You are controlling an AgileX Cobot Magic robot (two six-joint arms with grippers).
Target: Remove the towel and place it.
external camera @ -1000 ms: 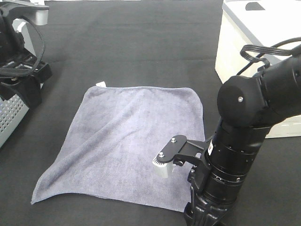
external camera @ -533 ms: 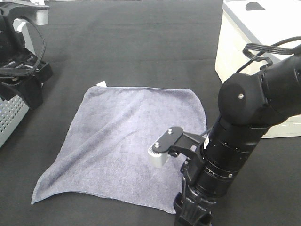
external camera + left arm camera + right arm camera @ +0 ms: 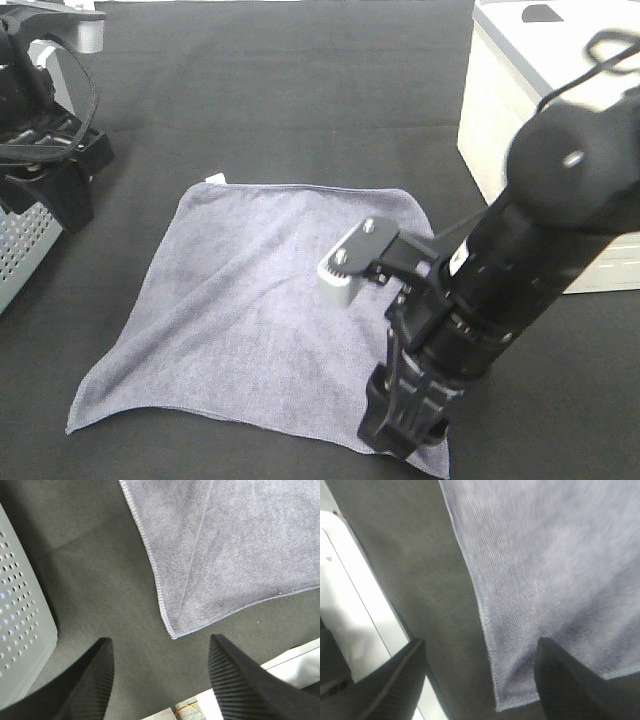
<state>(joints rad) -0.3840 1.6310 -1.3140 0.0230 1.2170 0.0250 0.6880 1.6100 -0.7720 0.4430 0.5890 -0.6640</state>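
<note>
The greyish-lavender towel (image 3: 250,300) lies spread flat on the black table, with its white tag at the far left corner. My right gripper (image 3: 402,428) hangs over the towel's near right corner, pointing down. In the right wrist view it (image 3: 477,680) is open and empty, and the towel's hemmed edge (image 3: 475,600) runs between the fingers. My left gripper (image 3: 68,200) is at the far left, clear of the towel. In the left wrist view it (image 3: 160,680) is open and empty above bare table, just off a towel corner (image 3: 172,635).
A white box (image 3: 540,100) stands at the back right, close behind the right arm. A grey perforated basket (image 3: 18,250) stands at the left edge under the left arm, also in the left wrist view (image 3: 20,630). The table is black cloth (image 3: 280,90).
My right arm has lifted its gripper a little, up from the towel's near right corner. The towel and the left arm have not moved.
</note>
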